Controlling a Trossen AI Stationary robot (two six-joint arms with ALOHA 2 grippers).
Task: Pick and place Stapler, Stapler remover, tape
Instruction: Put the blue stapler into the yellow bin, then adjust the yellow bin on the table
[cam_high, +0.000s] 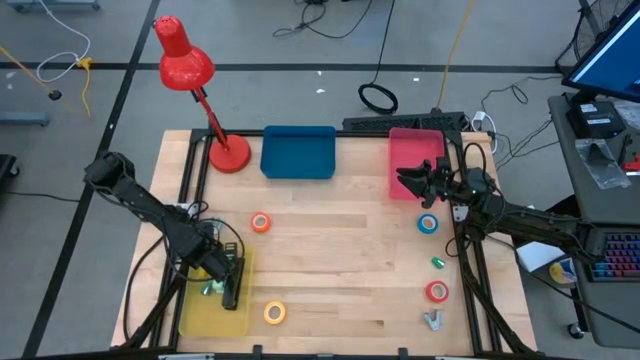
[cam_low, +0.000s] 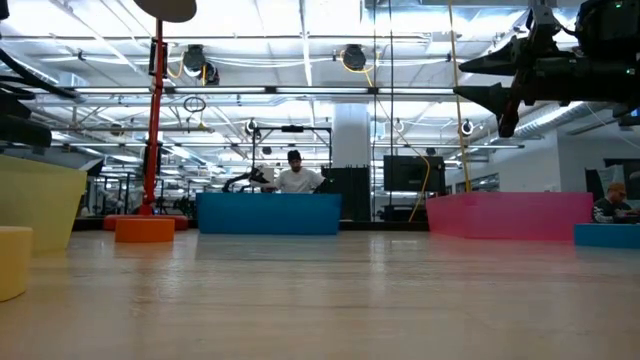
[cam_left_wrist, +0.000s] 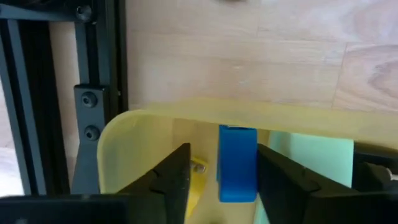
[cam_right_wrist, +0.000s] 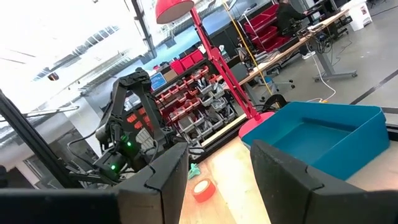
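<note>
Left gripper (cam_left_wrist: 219, 186): we see it down inside the yellow tray (cam_high: 200, 318), fingers parted, a blue block (cam_left_wrist: 237, 163) standing between them with a gap on its left side only, so nothing gripped.
Yellow tray: beside the block we make out a yellow bit (cam_left_wrist: 196, 177), a pale green sheet (cam_left_wrist: 311, 158) and a dark long object (cam_high: 232, 284).
Tape: yellow roll (cam_high: 274, 313) just outside that tray; orange roll (cam_high: 261, 223) farther ahead of the left gripper; blue roll (cam_high: 428, 223) just below the right gripper; red roll (cam_high: 437, 291) nearer the front edge.
Right gripper (cam_high: 418, 181): raised over the pink tray (cam_high: 405, 150), fingers apart, holding nothing.
Blue tray (cam_high: 298, 153): at the back, a little left of the middle; we see nothing in it.
</note>
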